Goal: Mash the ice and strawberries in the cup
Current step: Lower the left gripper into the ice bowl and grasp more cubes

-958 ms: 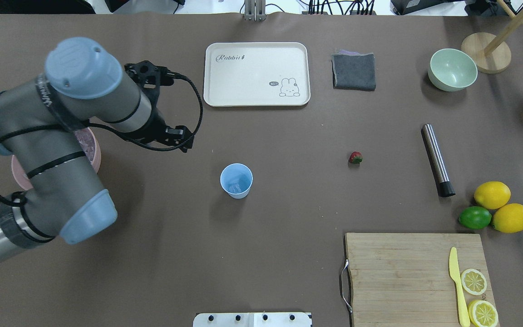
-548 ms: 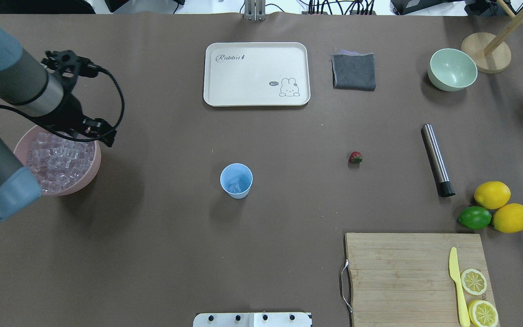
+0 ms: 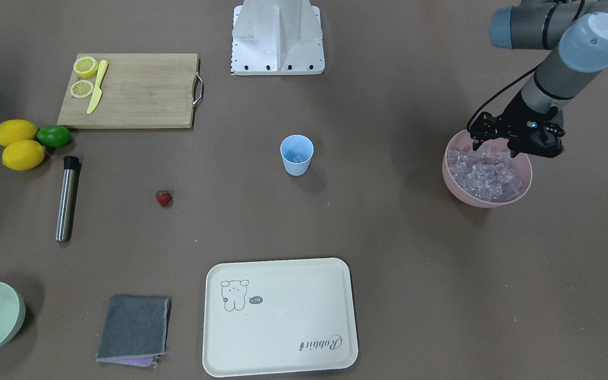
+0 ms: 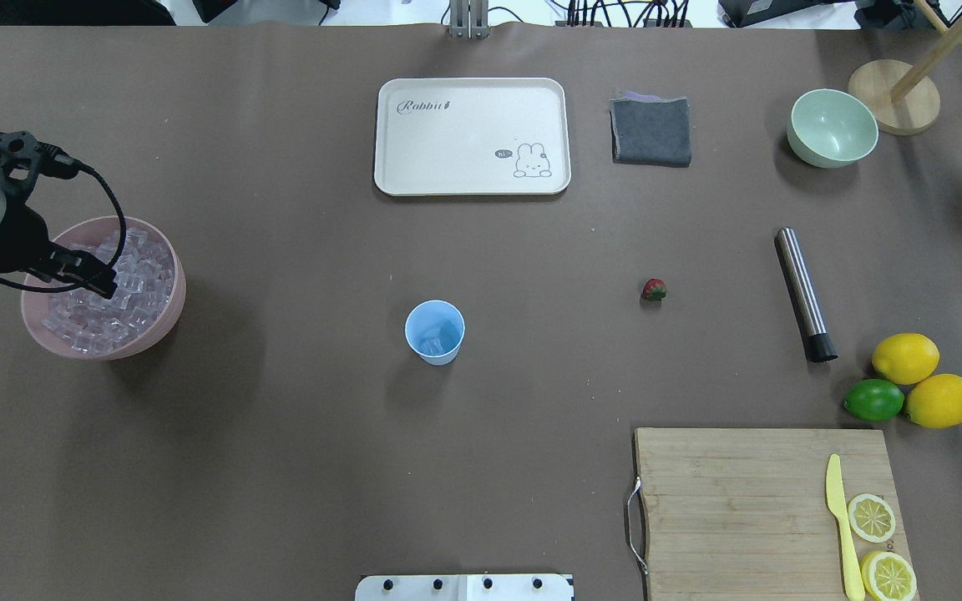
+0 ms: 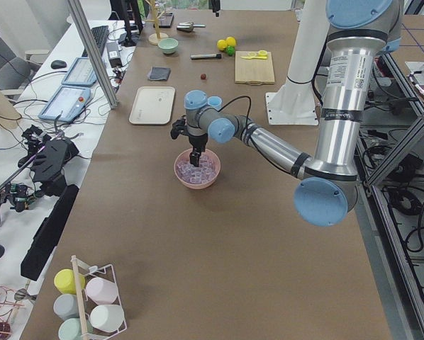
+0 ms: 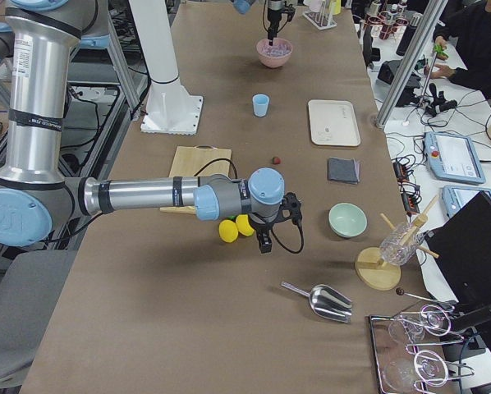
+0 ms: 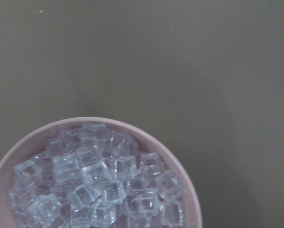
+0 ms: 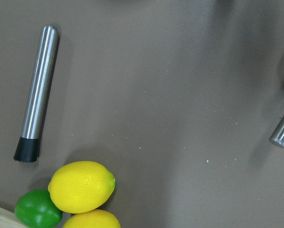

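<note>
The light blue cup (image 4: 435, 332) stands upright mid-table with a few ice cubes (image 4: 433, 342) in it; it also shows in the front view (image 3: 297, 154). A pink bowl (image 4: 165, 321) at the left is full of ice (image 3: 486, 174), and shows at the lower left of the left wrist view (image 7: 99, 190). My left gripper (image 3: 494, 148) hangs just over that ice, jaws apart and empty. The strawberry (image 4: 654, 290) lies alone on the table right of the cup. My right gripper (image 6: 264, 244) shows in the right side view, beside the lemons, and at the top edge of the left view; I cannot tell its state.
A steel muddler (image 4: 804, 294) lies right of the strawberry. Two lemons (image 4: 905, 358) and a lime (image 4: 873, 400) sit by a cutting board (image 4: 731, 501) with a yellow knife and lemon slices. A cream tray (image 4: 471, 136), grey cloth (image 4: 650, 131) and green bowl (image 4: 832, 127) line the far side.
My left arm has swung left, away from the cup side, and its gripper now hangs over the ice in the pink bowl. The cup, strawberry and muddler have not moved.
</note>
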`<control>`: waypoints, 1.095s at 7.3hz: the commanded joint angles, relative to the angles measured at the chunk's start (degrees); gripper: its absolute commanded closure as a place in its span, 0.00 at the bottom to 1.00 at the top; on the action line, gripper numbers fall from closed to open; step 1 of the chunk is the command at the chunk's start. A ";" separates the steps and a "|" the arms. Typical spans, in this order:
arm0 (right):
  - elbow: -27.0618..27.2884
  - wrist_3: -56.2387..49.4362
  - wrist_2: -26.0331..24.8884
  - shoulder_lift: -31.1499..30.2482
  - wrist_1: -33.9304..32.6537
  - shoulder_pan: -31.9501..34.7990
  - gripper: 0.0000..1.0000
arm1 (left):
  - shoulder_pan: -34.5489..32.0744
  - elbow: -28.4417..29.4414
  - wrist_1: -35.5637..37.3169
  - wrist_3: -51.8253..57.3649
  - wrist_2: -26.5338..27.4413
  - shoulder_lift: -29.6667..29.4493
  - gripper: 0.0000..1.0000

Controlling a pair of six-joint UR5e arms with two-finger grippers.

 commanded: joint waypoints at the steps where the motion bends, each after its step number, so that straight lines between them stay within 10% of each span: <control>1: -0.04 0.03 0.04 -0.15 0.44 0.00 0.00 | -0.98 -0.23 -1.13 12.50 0.59 1.81 0.14; 8: 1.80 0.03 0.13 -2.52 1.58 0.00 0.00 | 3.49 2.05 -11.93 23.19 8.42 6.29 0.15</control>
